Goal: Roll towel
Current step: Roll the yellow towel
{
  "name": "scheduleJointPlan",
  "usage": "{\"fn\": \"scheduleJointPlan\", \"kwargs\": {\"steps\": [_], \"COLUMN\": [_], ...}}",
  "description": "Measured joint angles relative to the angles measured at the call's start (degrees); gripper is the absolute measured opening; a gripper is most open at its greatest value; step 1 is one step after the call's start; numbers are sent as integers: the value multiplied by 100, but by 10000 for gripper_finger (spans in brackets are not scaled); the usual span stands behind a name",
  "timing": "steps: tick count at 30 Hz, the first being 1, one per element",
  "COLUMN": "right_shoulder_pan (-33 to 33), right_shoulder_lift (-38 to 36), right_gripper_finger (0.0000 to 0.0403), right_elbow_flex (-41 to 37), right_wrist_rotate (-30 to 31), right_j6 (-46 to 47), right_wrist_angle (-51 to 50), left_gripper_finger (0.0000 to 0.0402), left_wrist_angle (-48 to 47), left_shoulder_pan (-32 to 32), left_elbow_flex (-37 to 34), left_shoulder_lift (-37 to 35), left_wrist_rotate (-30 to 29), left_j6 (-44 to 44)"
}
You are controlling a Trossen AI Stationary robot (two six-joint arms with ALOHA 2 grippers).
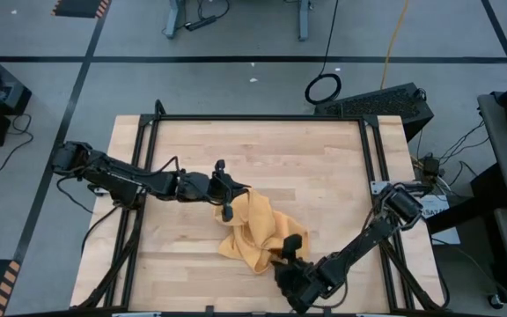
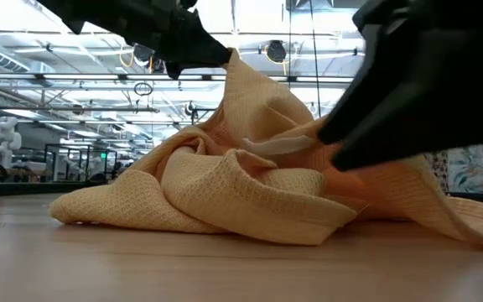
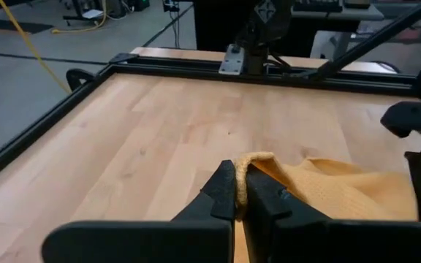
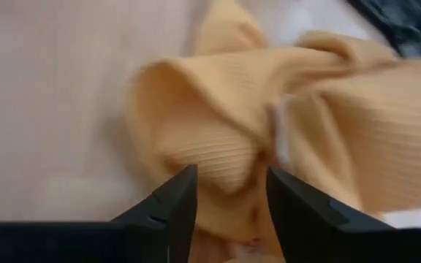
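Note:
The mustard-yellow towel (image 1: 258, 231) lies crumpled in a heap on the wooden table (image 1: 324, 167), a little nearer than its middle. My left gripper (image 1: 238, 191) is shut on the heap's far left tip and holds it raised; the cloth slopes down from there (image 2: 225, 184). My right gripper (image 1: 287, 249) is at the heap's near right side. It is open, with a raised fold (image 4: 218, 157) between its two fingers. My left gripper pinches a bunched tip of the towel's edge (image 3: 258, 157) between its two fingers, coming level from the table's left. The tip is lifted off the table (image 2: 233, 63), and the rest of the towel hangs from it and lies heaped on the wood. I cannot tell whether my right gripper touches the fold between its fingers.
Bare wood lies on all sides of the heap, most of it toward the far edge (image 3: 196, 109). A black metal frame (image 1: 262, 117) runs along the table's edges. A keyboard (image 1: 377, 99) sits off to the right of the table.

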Motion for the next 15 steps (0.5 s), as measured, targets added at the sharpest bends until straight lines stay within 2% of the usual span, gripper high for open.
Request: {"fn": "scheduleJointPlan", "kwargs": {"steps": [4,10,12,15], "right_shoulder_pan": [-161,-350,-342,-285], "right_shoulder_lift": [-1,-2,-7,26], "right_gripper_finger": [153,159,160,160], "right_elbow_flex": [2,2,2,4], "right_wrist_rotate": [387,889,1009,1001], "right_j6": [409,1365,1392,878], "right_wrist_angle": [-499,-1761,-1891,-1772], "left_gripper_finger": [9,10,10,10], "left_wrist_angle": [0,-40,-158,-294], "left_shoulder_pan": [3,3,7,40], "left_elbow_flex": [0,0,0,0], "left_shoulder_lift": [0,0,0,0], "left_wrist_rotate": [24,35,-59,-248], "left_j6": [-1,-1,-1,-44]}}
